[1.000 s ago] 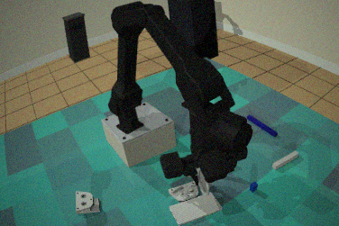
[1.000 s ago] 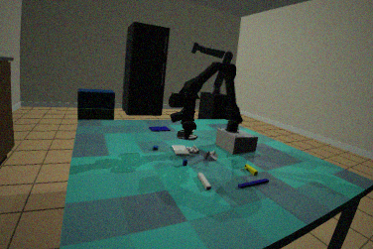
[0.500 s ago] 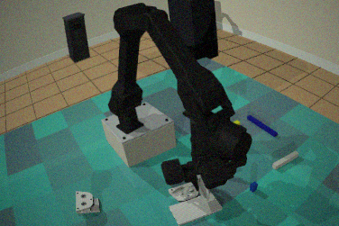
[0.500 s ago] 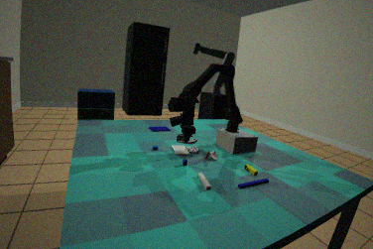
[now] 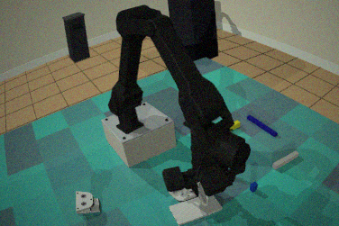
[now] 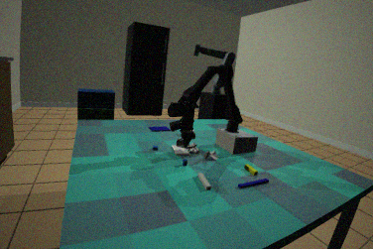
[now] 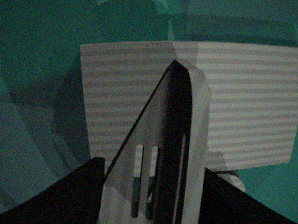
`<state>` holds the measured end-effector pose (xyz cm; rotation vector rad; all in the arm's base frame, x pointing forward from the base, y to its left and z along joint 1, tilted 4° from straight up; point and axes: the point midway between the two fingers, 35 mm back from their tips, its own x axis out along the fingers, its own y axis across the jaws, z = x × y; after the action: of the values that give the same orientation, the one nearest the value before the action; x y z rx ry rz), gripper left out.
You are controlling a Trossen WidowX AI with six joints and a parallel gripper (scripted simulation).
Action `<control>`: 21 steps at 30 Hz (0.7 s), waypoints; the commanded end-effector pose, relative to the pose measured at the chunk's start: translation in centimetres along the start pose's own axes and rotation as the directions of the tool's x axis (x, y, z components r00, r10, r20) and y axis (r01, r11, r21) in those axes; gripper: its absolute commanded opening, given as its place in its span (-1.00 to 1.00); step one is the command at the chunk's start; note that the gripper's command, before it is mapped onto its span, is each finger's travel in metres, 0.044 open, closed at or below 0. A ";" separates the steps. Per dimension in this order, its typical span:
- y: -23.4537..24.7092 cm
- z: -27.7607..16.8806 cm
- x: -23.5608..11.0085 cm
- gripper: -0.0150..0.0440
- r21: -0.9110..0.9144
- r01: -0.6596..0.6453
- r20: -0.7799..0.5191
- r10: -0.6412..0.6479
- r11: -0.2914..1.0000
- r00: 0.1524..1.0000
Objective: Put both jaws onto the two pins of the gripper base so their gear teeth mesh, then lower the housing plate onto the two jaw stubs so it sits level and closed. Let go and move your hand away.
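Note:
My gripper (image 5: 202, 187) (image 6: 185, 143) (image 7: 148, 171) points down and is shut on a pale slotted part (image 5: 204, 195) (image 7: 150, 125), which looks like a jaw, tapered at one end. It is held upright over a flat pale ribbed plate (image 5: 189, 212) (image 6: 180, 151) (image 7: 120, 75); whether they touch cannot be told. A pale rounded part (image 5: 184, 194) (image 6: 193, 150) (image 7: 235, 181) lies close beside the plate. A pale part with two dark round spots (image 5: 85, 200) stands apart at front left. Another pale angular part (image 6: 211, 156) lies near the robot's base. Pins and teeth cannot be made out.
The arm's box base (image 5: 144, 140) (image 6: 240, 143) stands behind the work. A yellow piece (image 5: 235, 125) (image 6: 251, 170), a blue rod (image 5: 261, 125) (image 6: 253, 184), a pale rod (image 5: 286, 159) (image 6: 203, 181) and a small blue piece (image 5: 253, 186) (image 6: 185, 162) lie around it.

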<state>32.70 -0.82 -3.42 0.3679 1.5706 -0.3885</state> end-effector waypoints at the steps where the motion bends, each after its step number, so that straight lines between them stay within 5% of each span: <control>1: 0.0 -0.1 0.5 -0.04 0.004 -0.005 -0.001 0.005 1.000 1.000; 21: 0.0 -0.1 0.9 -0.04 0.008 -0.005 -0.001 0.005 1.000 1.000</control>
<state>32.57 -0.81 -4.27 0.3701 1.5715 -0.3914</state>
